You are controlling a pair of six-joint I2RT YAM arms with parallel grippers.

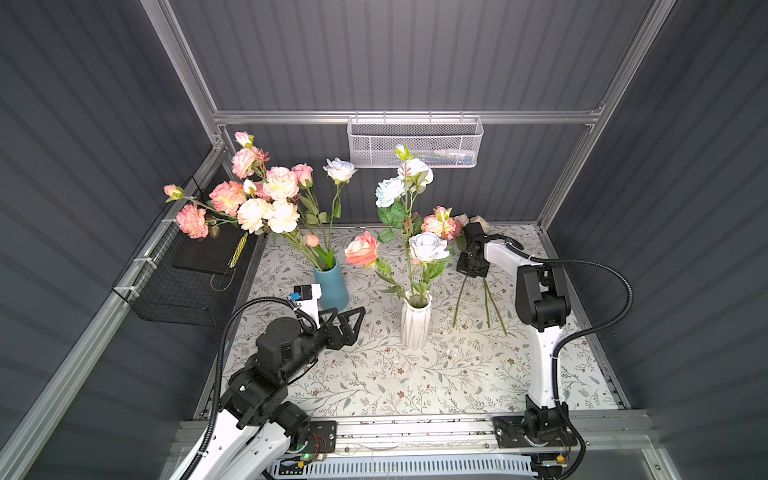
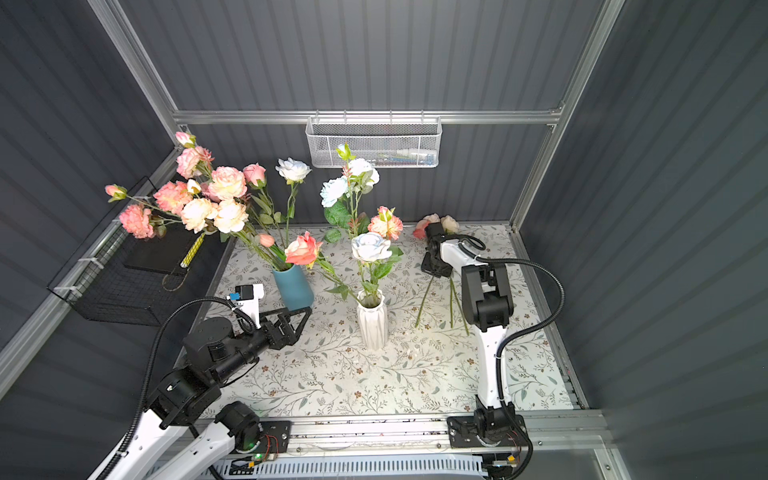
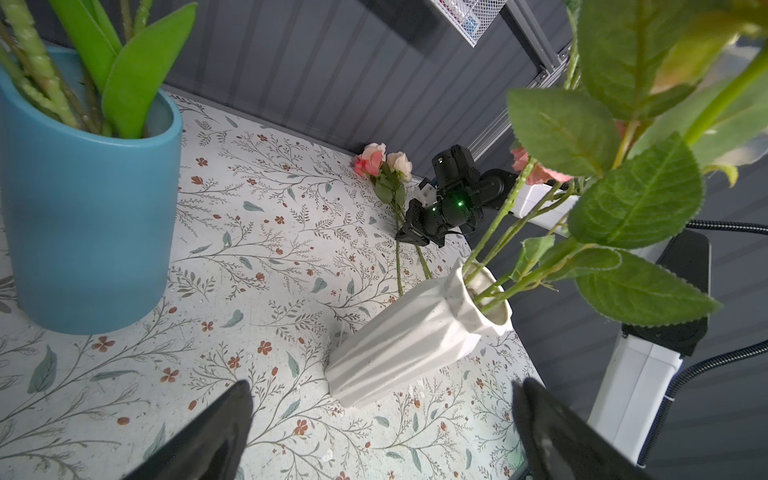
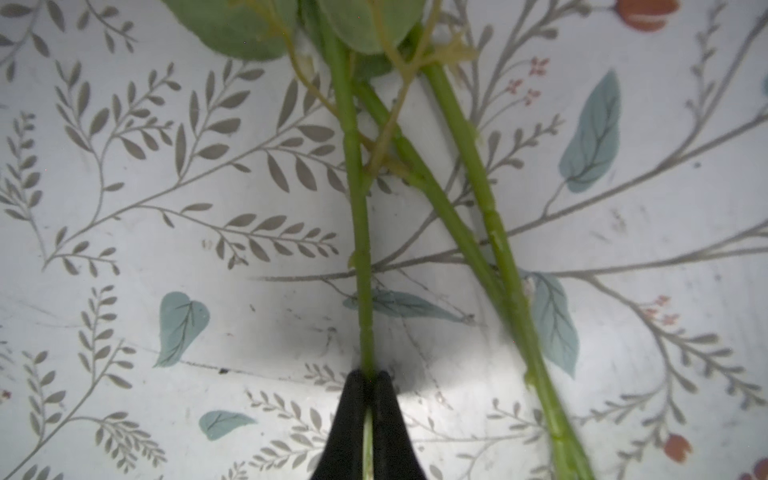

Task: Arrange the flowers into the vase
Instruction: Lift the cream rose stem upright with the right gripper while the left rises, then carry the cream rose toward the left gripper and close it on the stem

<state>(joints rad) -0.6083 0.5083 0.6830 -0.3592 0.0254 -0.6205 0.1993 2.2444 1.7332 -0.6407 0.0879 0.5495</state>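
Over on the right side of the table, our right gripper [image 4: 368, 376] is pinched tight on one green stem [image 4: 360, 232], low down against the printed tablecloth [image 1: 374, 374]. That stem belongs to three loose flowers [image 1: 484, 305] lying flat on the cloth. The other two stems lie just beside it and cross one another. Their blooms [image 3: 376, 162], pink and cream, rest near the back wall. From above the arm hides the grip, so we can only say the held stem looks like the one nearest the white vase [image 1: 415, 328].

That white vase stands upright near the middle of the table and already holds several flowers, among them a peach rose [image 1: 362, 249] and a pale-blue rose [image 1: 428, 246]. Behind it and to the left, a blue vase [image 1: 332, 286] carries a full bunch [image 1: 257, 199] of pink and cream blooms.

Our left gripper [image 1: 358, 322] hangs just in front of the blue vase, jaws spread wide with nothing between them, pointing toward the white vase
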